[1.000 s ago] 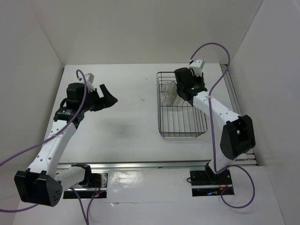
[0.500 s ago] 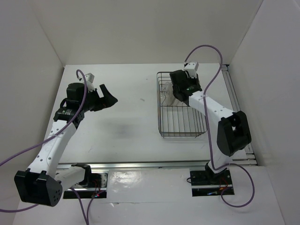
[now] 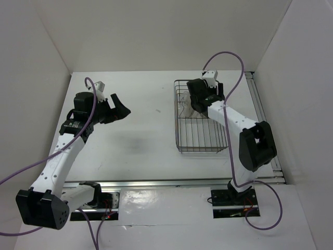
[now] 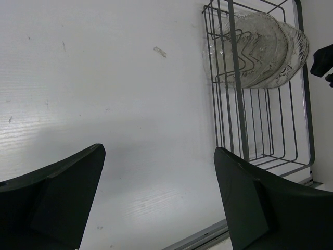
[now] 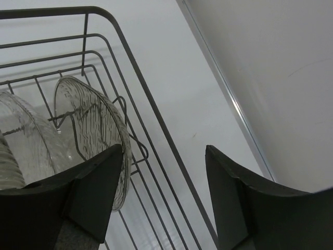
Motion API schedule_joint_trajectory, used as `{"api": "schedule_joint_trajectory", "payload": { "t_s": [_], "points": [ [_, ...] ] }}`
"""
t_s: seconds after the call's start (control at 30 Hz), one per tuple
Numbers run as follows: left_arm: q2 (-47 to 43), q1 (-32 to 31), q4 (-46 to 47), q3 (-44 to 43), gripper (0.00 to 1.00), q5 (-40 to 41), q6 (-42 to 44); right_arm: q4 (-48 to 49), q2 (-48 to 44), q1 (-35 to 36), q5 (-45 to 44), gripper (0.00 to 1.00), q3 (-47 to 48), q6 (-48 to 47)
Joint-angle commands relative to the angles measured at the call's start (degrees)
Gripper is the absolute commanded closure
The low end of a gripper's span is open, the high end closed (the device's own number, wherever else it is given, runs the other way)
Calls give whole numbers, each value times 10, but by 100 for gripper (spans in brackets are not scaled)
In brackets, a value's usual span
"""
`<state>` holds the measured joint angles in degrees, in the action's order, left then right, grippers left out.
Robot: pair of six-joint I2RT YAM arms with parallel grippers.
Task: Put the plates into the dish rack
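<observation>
The dish rack (image 3: 204, 136) is a dark wire basket at the table's right. Three translucent plates (image 3: 186, 107) stand on edge between its tines at the far end, clearly seen in the left wrist view (image 4: 255, 49). My right gripper (image 3: 195, 103) hovers over that end of the dish rack. In its wrist view the right gripper (image 5: 164, 177) is open with only rack wires (image 5: 156, 120) between the fingers. The nearest plate (image 5: 93, 125) stands just beside the left finger (image 5: 78, 203). My left gripper (image 3: 120, 112) hangs open and empty over the table's left, also wide open in its wrist view (image 4: 158, 198).
White walls enclose the table on three sides. A metal rail (image 3: 263, 120) runs along the right edge beside the rack, and another rail (image 3: 171, 183) lies along the near edge. Purple cables loop from both arms.
My right gripper has opened and let go of the plate, which now stands in the rack. Its wrist has shifted slightly left. The left arm has not moved.
</observation>
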<state>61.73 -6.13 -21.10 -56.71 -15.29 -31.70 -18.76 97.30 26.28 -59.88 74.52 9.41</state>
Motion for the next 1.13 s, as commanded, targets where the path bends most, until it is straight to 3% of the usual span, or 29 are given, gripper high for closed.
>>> {"api": "schedule_joint_trajectory", "payload": {
  "t_s": [0.0, 0.07, 0.1, 0.13, 0.3, 0.47, 0.7, 0.87, 1.1],
  "points": [
    [-12, 3, 4, -24, 0, -11, 5, 28, -17, 4, 28, 27, 21, 10],
    [-12, 3, 4, -24, 0, -11, 5, 46, -48, -1, 70, 23, 15, 4],
    [-12, 3, 4, -24, 0, -4, 5, 39, -60, -1, 80, 16, 20, 4],
    [-12, 3, 4, -24, 0, -4, 5, 39, -75, -1, 117, 3, 29, 4],
    [-5, 3, -36, -60, 0, 63, 23, -31, -214, -1, 288, 0, 54, 51],
    [-6, 15, -86, -101, 0, 151, 44, -150, -321, 4, 239, 0, 60, 80],
    [-17, 69, -114, -140, 0, 156, 74, -299, -452, 10, 153, 0, 68, 99],
    [-37, 87, -119, -141, 0, 140, 69, -348, -504, 10, 133, 0, 88, 94],
    [-49, 92, -114, -123, 0, 127, 69, -346, -528, 10, 132, 0, 72, 88]
  ]
}}
